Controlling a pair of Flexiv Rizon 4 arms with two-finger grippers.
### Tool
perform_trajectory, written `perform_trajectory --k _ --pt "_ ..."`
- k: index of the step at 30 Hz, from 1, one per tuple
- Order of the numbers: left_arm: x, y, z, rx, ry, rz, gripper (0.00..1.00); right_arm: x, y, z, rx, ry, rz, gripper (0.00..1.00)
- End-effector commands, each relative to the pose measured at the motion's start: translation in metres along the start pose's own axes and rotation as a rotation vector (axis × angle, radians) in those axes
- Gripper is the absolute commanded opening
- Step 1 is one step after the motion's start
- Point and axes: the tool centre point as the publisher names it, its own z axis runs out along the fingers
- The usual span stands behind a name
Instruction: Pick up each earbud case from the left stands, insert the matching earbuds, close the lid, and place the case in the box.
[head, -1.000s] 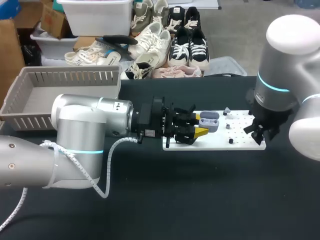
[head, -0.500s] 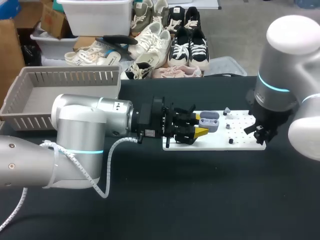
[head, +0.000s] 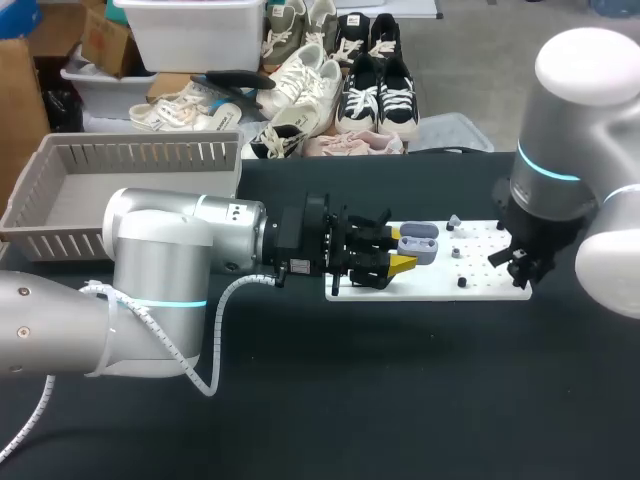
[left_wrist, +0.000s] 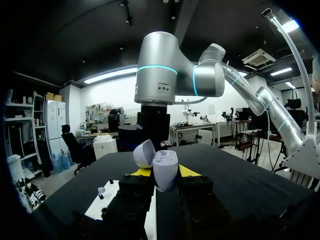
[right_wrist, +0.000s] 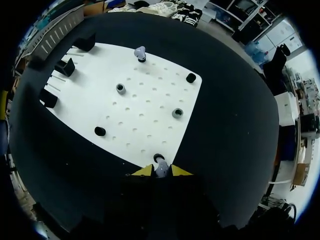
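Your left end effector (left_wrist: 165, 173), level, clamps open lavender earbud case (left_wrist: 165, 161); wrist view alone shows right end effector (right_wrist: 161, 171) pinching lavender earbud (right_wrist: 161, 168).

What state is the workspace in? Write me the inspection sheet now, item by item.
Surface: black table carrying a white pegboard.
Job's things: earbud case with its lid open, held over the pegboard's left end; one earbud on a far peg, another earbud on a peg at the board's edge; black stands empty; grey basket with no case seen in it.
Clutter: nothing seen.
Grippers: left gripper shut on the earbud case; right gripper at the edge earbud, grip unclear.
Cables: white coiled cable along the left arm.
Surroundings: nothing seen reaching over the table.
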Motion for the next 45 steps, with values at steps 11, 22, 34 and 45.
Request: perform_trajectory --k 11,22,34,45 --pt "0.0 0.0 0.001 -0.002 0.001 0.001 0.0 0.008 0.0 -0.034 0.02 -0.043 0.008 0.0" --pt "0.0 0.0 0.001 -0.002 0.001 0.001 0.0 0.013 -0.004 -0.061 0.016 0.003 0.279 0.0" --pt "0.0 0.0 0.001 -0.002 0.001 0.001 0.0 0.024 0.016 -0.07 0.072 0.043 0.397 0.0" --pt "0.0 0.0 0.001 -0.002 0.001 0.001 0.0 0.027 0.018 -0.071 0.114 0.045 0.385 0.0"
